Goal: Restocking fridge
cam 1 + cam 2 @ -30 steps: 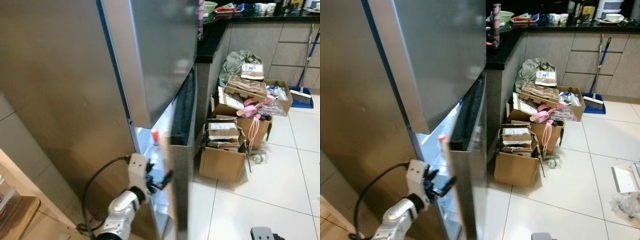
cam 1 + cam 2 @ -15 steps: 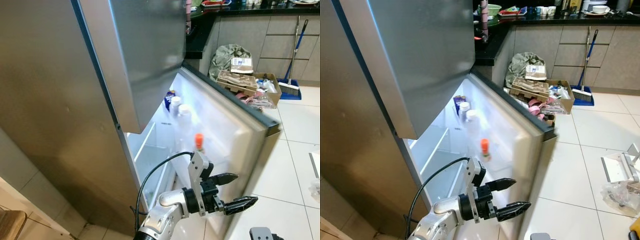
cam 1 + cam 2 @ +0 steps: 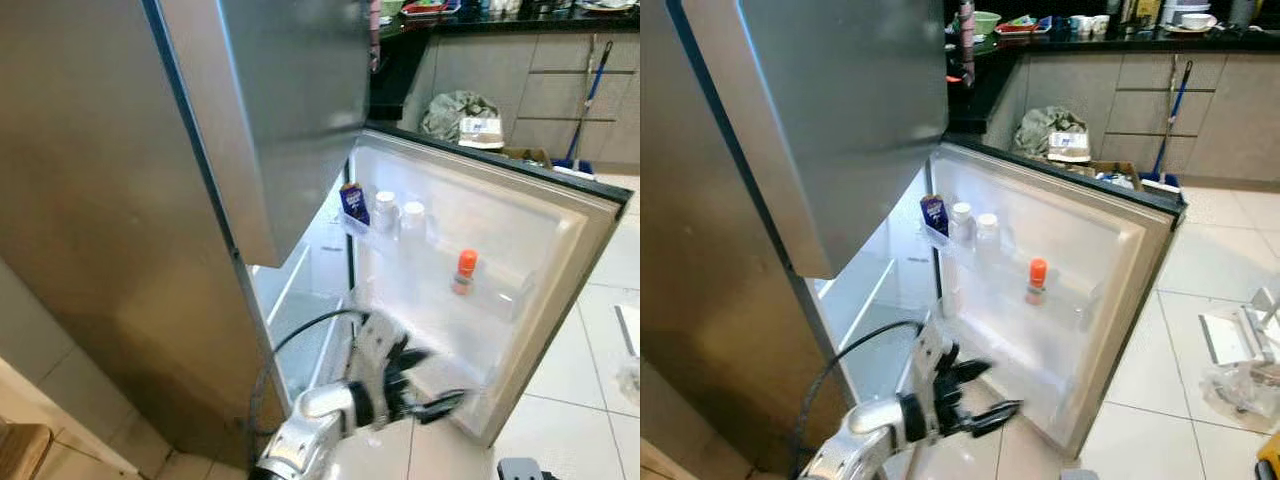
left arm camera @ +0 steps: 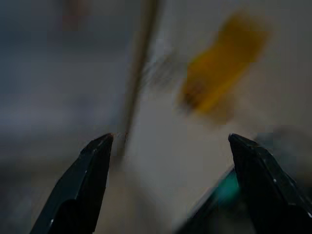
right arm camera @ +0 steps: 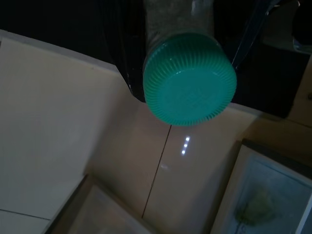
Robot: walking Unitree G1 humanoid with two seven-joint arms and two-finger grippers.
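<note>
The fridge's lower door (image 3: 560,260) stands swung wide open, its lit inside facing me. Its door shelf holds a blue carton (image 3: 352,203), two white-capped bottles (image 3: 398,214) and an orange-capped bottle (image 3: 465,272). My left gripper (image 3: 432,388) is open and empty, low in front of the door's inner face, blurred by motion; its black fingertips (image 4: 87,180) stand wide apart in the left wrist view. In the right wrist view my right gripper (image 5: 187,29) is shut on a jar with a ribbed green lid (image 5: 190,78), hanging over a pale tiled floor.
The closed steel upper door (image 3: 290,90) overhangs the opening. Behind the open door lie a grey bag and cardboard boxes (image 3: 470,115), a broom (image 3: 583,90) and a black countertop (image 3: 1090,38). A plastic bag (image 3: 1240,385) lies on the tiles at right.
The lower door has swung much farther open. My left gripper has come off the door's edge and dropped back toward the fridge, still open.
</note>
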